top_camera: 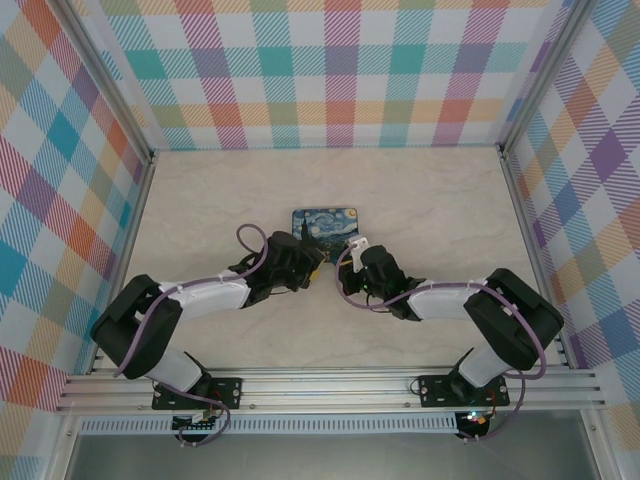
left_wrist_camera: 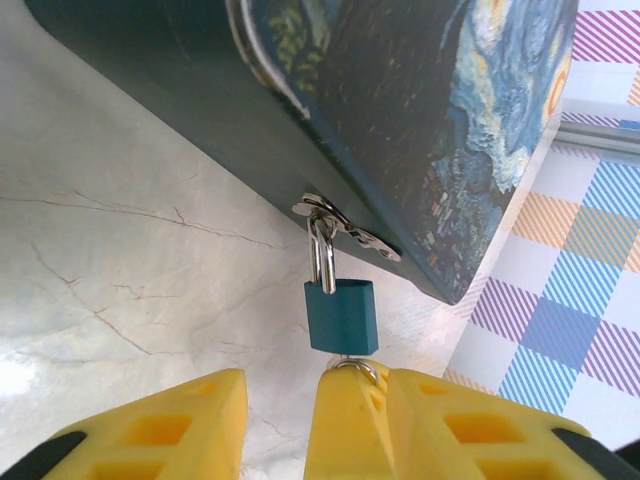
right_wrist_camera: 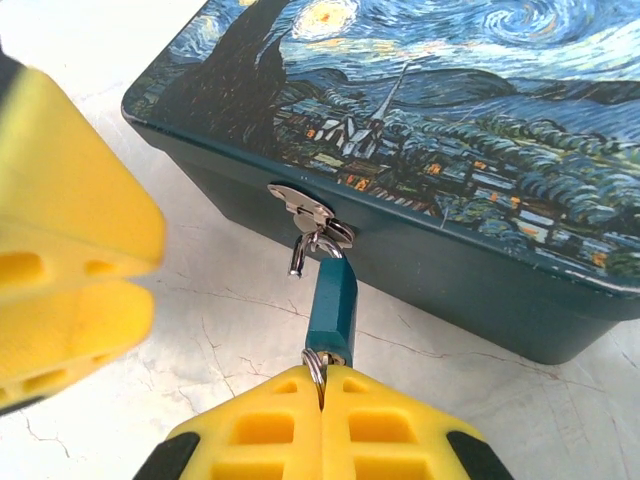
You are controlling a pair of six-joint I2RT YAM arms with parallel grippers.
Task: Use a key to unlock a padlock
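Marble table (right_wrist_camera: 200, 330); right gripper (right_wrist_camera: 322, 385) with key (right_wrist_camera: 318, 366) at padlock (right_wrist_camera: 333, 300)

We look down on the whole counter (top_camera: 430, 200) from high above and behind the arm bases. Both wrist views sit low and close, looking past their yellow fingers (left_wrist_camera: 150, 430) at the box (right_wrist_camera: 480, 260) front from different angles, sharing the padlock (left_wrist_camera: 341, 316).

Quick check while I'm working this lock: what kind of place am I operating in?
Most likely a robot test cell in a lab: plaid panels wall in the tabletop, metal rails frame it, and the left arm and right arm are bolted at its near edge.
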